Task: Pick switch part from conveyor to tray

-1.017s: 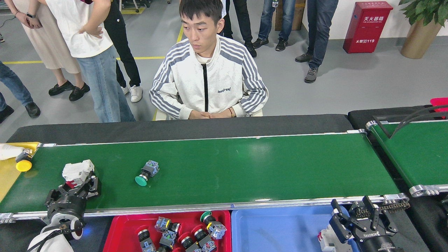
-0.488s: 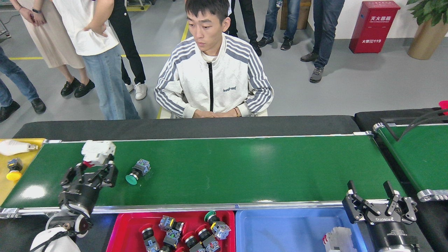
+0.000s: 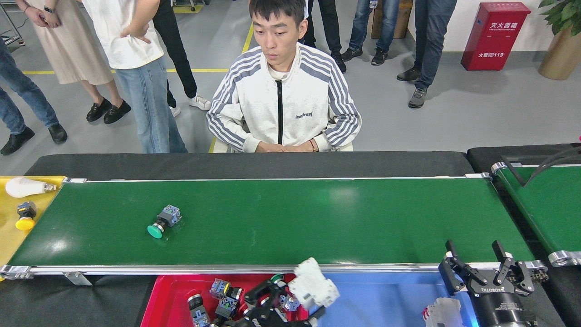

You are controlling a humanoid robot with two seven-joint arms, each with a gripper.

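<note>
Swung from the belt's left end to the trays, left pincer (image 3: 303, 303) letting go of one white blocky switch part (image 3: 312, 287) between red tray (image 3: 156, 303) and blue tray (image 3: 381, 295), right pincer (image 3: 484, 263) spread wide, one green-capped pushbutton (image 3: 162, 221) on long green conveyor (image 3: 317, 218), several pushbuttons in the red tray, second white part (image 3: 442, 313) in the blue.

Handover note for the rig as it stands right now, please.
Left gripper: jaws opening on a white switch part, over the seam between the red tray and the blue tray, letting it go.
Right gripper: jaws open, empty, above the blue tray's right end.
Done: one white part lies in the blue tray; several push-button switches lie in the red tray.
Left: finish releasing the white part; a green-capped switch remains on the conveyor.
</note>
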